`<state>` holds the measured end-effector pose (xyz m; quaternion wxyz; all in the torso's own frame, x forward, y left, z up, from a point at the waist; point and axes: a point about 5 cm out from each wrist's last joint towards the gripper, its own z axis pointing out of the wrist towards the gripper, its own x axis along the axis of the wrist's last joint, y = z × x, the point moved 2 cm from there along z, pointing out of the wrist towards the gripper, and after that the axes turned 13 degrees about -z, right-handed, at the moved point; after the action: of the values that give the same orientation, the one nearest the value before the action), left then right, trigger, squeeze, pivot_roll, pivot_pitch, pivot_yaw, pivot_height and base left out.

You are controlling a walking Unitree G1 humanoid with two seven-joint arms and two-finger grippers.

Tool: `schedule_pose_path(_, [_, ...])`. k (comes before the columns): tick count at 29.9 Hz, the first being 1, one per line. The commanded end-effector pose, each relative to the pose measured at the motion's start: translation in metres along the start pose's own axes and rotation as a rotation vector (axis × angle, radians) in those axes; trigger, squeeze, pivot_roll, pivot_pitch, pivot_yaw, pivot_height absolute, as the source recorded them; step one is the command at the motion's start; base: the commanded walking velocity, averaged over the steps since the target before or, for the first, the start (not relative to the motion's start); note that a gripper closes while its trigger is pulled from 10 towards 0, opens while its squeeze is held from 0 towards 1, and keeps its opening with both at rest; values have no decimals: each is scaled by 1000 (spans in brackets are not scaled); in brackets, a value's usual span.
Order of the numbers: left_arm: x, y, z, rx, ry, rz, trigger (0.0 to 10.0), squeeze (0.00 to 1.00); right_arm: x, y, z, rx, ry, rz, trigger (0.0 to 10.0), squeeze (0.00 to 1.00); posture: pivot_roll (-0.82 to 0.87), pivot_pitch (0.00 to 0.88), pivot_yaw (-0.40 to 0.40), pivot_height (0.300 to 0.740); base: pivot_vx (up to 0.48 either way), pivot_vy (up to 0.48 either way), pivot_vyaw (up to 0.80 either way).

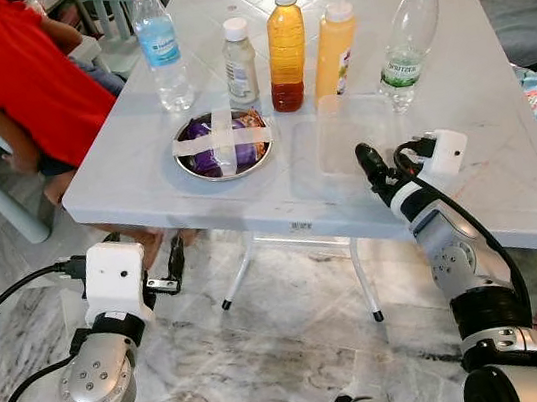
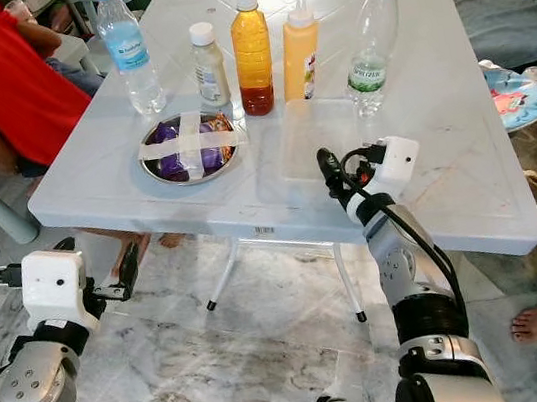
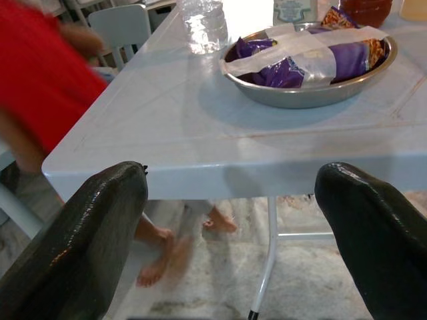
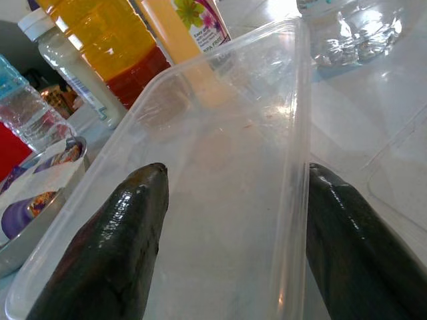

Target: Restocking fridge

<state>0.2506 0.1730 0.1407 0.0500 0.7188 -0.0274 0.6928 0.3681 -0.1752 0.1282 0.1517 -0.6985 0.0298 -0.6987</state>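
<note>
Nearest us, our left hand (image 1: pixel 172 266) hung open in front of the surface (image 1: pixel 504 156) edge, idle. Our right hand (image 4: pixel 230 247) sat wide at the near end of the clear plastic container (image 4: pixel 220 167), one finger inside, one outside its wall. We figured pinching that thin wall squarely mattered, since it'd flex. Behind stood the steel bowl (image 1: pixel 223 147) and bottles (image 1: pixel 286 49).

My rig: two silver arms, black fingers.

My left arm (image 1: pixel 97 373) has a round screwed joint, a white wrist box (image 1: pixel 115 278) and black cables; my right arm (image 1: pixel 460 263) carries a black band, a white box (image 1: pixel 445 151), looping cable.
</note>
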Motion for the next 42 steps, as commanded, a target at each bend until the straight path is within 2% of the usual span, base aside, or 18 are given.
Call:
schedule_pose_path(1, [-1,0,0,2,-3,2,10000,0,-2,-3,0,7,-13,12,0,0,145,162,12,740,0,0,0])
schedule_pose_path(11, [0,3,-1,-6,2,15,10000,0,0,-8,-2,-10,10,47,0,0,147,158,8,740,0,0,0])
schedule_pose_path(19, [2,2,1,-5,13,24,10000,0,14,-12,3,-26,50,46,0,0,148,156,8,740,0,0,0])
schedule_pose_path(20, [3,2,2,-6,16,28,10000,0,17,-13,4,-27,57,50,1137,0,150,157,6,740,0,0,0])
schedule_pose_path(21, [5,2,3,-7,20,31,10000,0,18,-14,4,-28,61,52,3098,0,149,160,5,740,0,0,0])
schedule_pose_path(22, [6,2,3,-8,24,35,10000,0,20,-15,5,-28,65,54,9294,0,150,160,5,740,0,0,0])
schedule_pose_path(23, [6,2,3,-8,24,35,10000,0,20,-15,5,-28,65,54,9294,0,150,160,5,740,0,0,0])
schedule_pose_path(24, [9,2,5,-10,33,42,10000,0,24,-18,6,-32,71,61,10000,0,149,164,3,740,0,0,0])
schedule_pose_path(31, [9,5,5,-8,39,40,10000,0,30,-22,6,-90,69,38,10000,0,138,163,-5,740,0,0,0])
schedule_pose_path(34, [8,8,4,-10,39,35,10000,0,30,-24,4,-103,74,75,10000,0,134,163,-8,740,0,0,0])
schedule_pose_path(36, [6,9,5,-11,37,30,10000,0,32,-29,2,-60,113,37,10000,0,131,158,-11,740,0,0,0])
schedule_pose_path(38, [5,9,6,-12,35,27,10000,0,29,-32,0,-62,104,-28,10000,0,126,153,-13,740,0,0,0])
schedule_pose_path(40, [4,10,6,-13,35,25,10000,0,28,-36,-2,-45,95,-39,10000,0,123,149,-15,740,0,0,0])
schedule_pose_path(42, [4,10,7,-12,35,23,10000,0,26,-41,-6,2,89,52,10000,0,117,147,-20,740,0,0,0])
